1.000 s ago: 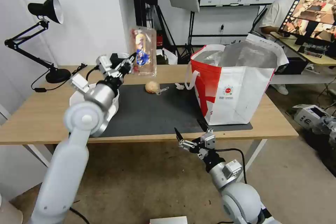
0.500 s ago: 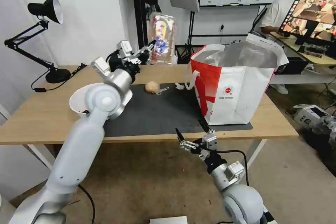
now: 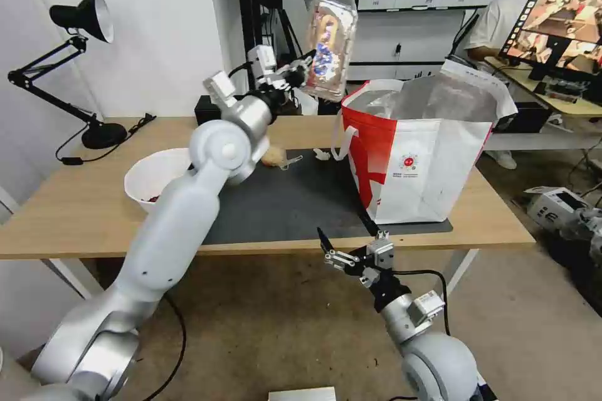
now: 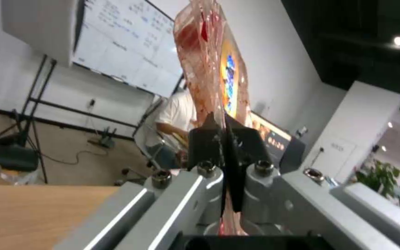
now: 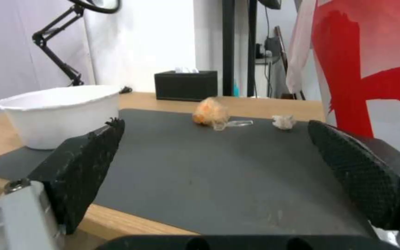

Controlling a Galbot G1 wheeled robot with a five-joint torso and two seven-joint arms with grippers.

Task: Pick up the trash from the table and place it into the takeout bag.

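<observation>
My left gripper (image 3: 303, 71) is shut on the edge of the clear two-compartment tray (image 3: 330, 47), holding it upright high above the table, just left of the takeout bag (image 3: 421, 145). In the left wrist view the tray (image 4: 211, 62) rises from the closed gripper (image 4: 223, 139). The white bowl (image 3: 153, 174) sits at the dark mat's (image 3: 288, 200) left end. A tan lump (image 3: 274, 155), a clear spoon (image 3: 292, 163) and a tiny white scrap (image 3: 322, 154) lie on the mat's far side. My right gripper (image 3: 345, 239) hangs open just in front of the table's (image 3: 69, 200) front edge, above the height of its top.
A black desk lamp (image 3: 81, 19) stands at the table's far left. A black tissue box (image 3: 207, 109) sits at the back edge. In the right wrist view the bowl (image 5: 59, 111), lump (image 5: 210, 111) and scrap (image 5: 284, 122) sit ahead on the mat.
My left arm has swung up and to the right with the tray, from above the mat's left part to beside the bag's rim. The bowl is uncovered. The right arm barely moved.
</observation>
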